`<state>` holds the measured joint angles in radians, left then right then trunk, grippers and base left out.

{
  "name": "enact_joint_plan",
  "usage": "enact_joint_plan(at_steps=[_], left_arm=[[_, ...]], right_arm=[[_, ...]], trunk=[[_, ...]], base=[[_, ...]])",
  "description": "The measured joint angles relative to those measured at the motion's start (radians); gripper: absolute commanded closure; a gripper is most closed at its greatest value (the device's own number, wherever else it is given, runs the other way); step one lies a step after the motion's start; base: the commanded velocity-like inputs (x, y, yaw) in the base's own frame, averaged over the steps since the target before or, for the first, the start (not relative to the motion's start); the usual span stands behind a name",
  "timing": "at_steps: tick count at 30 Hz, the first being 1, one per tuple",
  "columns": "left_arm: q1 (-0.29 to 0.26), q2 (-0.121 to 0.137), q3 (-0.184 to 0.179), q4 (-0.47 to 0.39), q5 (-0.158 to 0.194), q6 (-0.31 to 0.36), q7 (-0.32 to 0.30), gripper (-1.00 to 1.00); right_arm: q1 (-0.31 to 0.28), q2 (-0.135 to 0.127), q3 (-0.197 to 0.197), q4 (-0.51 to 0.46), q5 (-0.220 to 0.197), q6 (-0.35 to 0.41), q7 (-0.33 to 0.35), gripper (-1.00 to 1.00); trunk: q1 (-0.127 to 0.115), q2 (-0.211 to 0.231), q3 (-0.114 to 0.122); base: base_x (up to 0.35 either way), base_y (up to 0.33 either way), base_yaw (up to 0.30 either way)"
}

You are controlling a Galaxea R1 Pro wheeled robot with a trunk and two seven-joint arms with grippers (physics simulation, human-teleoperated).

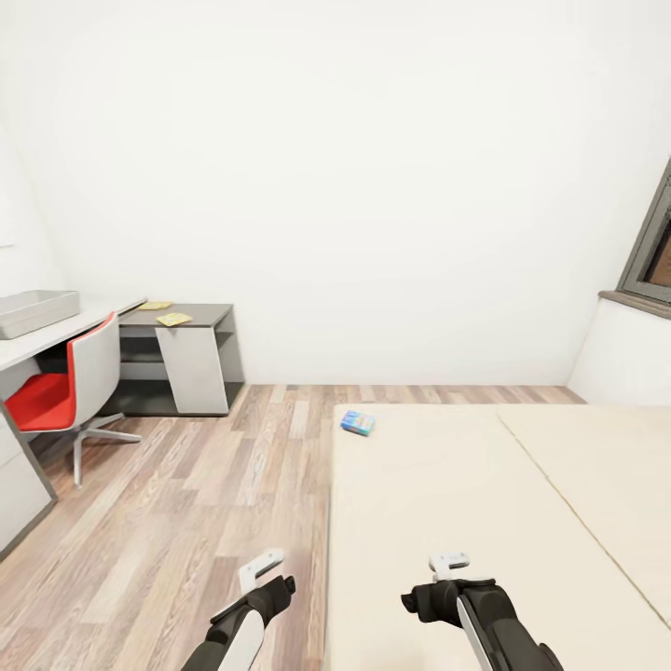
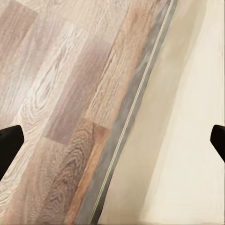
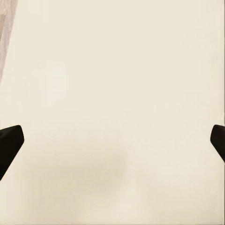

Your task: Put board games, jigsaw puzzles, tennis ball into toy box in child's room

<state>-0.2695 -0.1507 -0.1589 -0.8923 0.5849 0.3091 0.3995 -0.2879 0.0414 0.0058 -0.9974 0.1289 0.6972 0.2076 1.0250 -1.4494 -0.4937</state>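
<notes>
Toy box (image 1: 35, 311) is seen at mid-left on the pale surface (image 1: 56, 340), w/ red chair (image 1: 58, 393) below. Blue board game (image 1: 357, 423) lies at centre on bed (image 1: 485, 522) corner. Left gripper (image 1: 263, 570) and right gripper (image 1: 449, 565), lower frame, are both spread wide, nothing held.

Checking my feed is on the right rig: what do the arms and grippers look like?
Both arms are black with white panels along the forearm. The left gripper and right gripper each have a black wrist housing ending in black fingers. In the wrist views the fingertips show as dark, blunt wedges. No cables or markings are visible.
</notes>
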Motion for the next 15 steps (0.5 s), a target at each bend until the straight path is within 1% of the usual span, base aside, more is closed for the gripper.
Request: enact_joint_plan(at_steps=[15], left_arm=[[0.000,0.000,0.000,0.000,0.000,0.000,0.000,-1.00]], right_arm=[[0.000,0.000,0.000,0.000,0.000,0.000,0.000,-1.00]], trunk=[[0.000,0.000,0.000]], base=[[0.000,-0.275,0.000]])
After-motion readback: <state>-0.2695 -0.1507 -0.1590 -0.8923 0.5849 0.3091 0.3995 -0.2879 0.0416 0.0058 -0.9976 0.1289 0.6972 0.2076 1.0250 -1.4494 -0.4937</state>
